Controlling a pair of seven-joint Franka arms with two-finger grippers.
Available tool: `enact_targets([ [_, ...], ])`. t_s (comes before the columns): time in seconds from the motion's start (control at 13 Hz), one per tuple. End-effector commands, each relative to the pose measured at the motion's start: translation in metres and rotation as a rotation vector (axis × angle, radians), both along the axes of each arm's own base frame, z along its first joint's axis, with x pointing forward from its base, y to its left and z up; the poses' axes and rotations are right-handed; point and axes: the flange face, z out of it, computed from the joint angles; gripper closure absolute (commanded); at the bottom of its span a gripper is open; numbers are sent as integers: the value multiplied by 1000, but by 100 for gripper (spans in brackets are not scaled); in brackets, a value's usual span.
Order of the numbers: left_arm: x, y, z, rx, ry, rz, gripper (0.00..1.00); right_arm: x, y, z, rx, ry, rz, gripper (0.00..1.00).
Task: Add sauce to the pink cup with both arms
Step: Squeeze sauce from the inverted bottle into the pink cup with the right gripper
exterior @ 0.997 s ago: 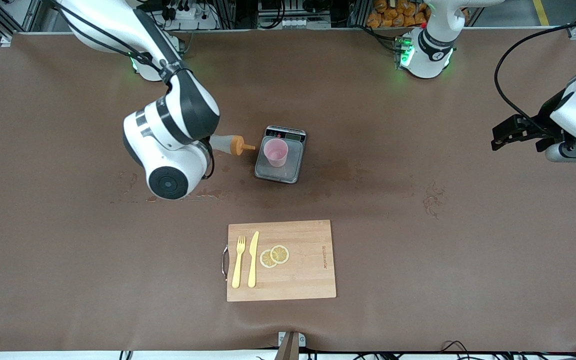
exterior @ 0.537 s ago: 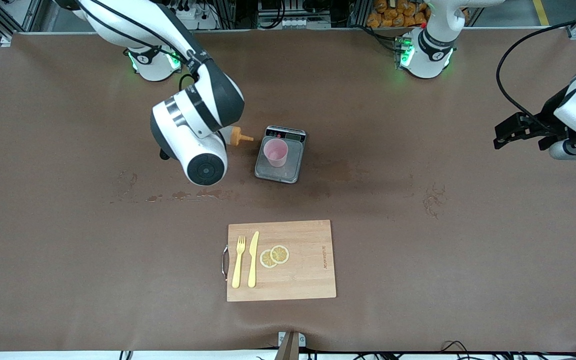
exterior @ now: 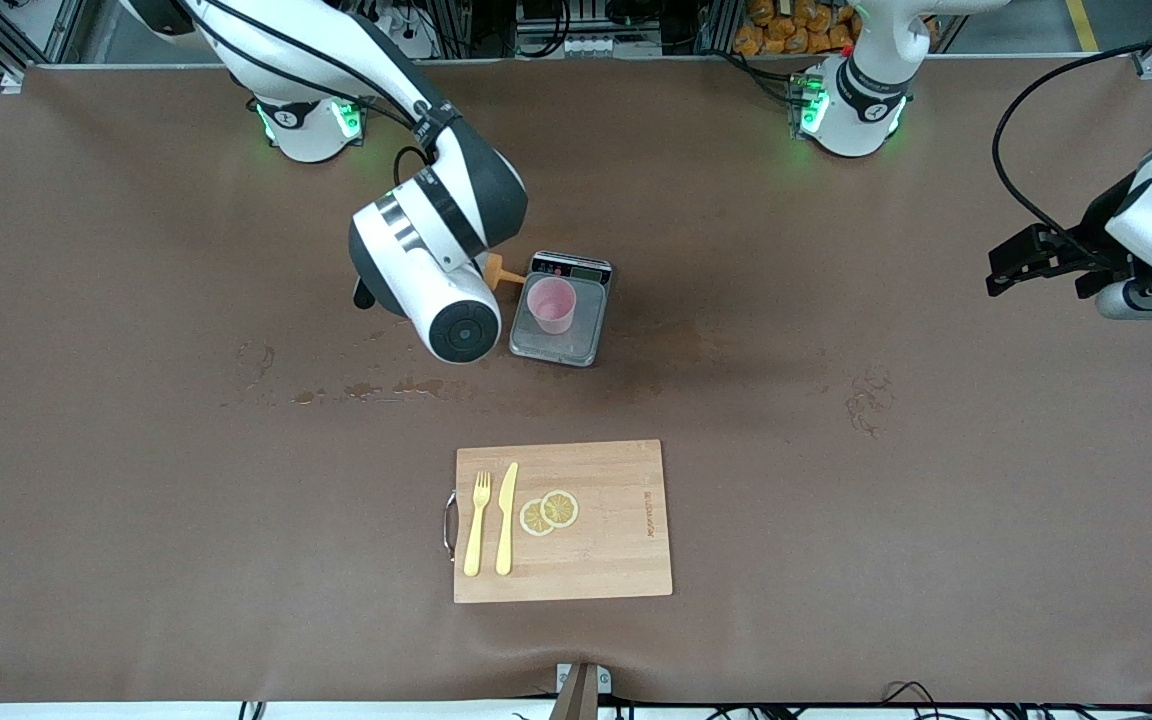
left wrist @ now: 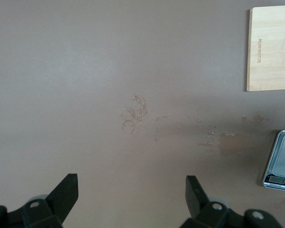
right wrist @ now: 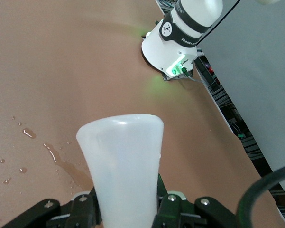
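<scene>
The pink cup (exterior: 550, 304) stands upright on the grey scale (exterior: 576, 338). My right gripper (right wrist: 125, 209) is shut on the sauce bottle, whose whitish body (right wrist: 121, 161) fills the right wrist view. In the front view only the bottle's orange nozzle (exterior: 504, 273) shows past the right arm's wrist. The bottle lies level over the table by the scale's edge, nozzle toward the cup. My left gripper (exterior: 1011, 266) waits open over the left arm's end of the table, nothing between its fingers (left wrist: 66, 190). The scale's corner (left wrist: 280, 164) shows in the left wrist view.
A wooden cutting board (exterior: 616, 540) lies nearer the front camera, carrying a yellow fork (exterior: 477, 523), a yellow knife (exterior: 507, 518) and two lemon slices (exterior: 549, 512). Wet stains (exterior: 386, 388) mark the brown table cover near the scale.
The right arm has carried the bottle toward the scale; the nozzle now sits at the scale's edge. The left arm has barely moved.
</scene>
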Motion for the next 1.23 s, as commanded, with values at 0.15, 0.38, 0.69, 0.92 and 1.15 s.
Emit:
enact_targets([
  [0.15, -5, -2, 1, -1, 7, -5, 0, -5, 16, -6, -93, 6, 8, 68],
  [0.38, -5, -2, 3, -1, 4, -7, 0, -10, 6, -14, -193, 40, 42, 67],
  [0.69, -6, 0, 4, -1, 3, -9, 0, -10, 9, -13, -196, 33, 56, 74],
  [0.92, -5, 0, 3, -1, 4, -7, 0, -7, 9, -13, -169, 34, 68, 88],
  [1.15, -5, -1, 3, -1, 4, -9, 0, -8, 11, -16, -162, 29, 76, 100],
])
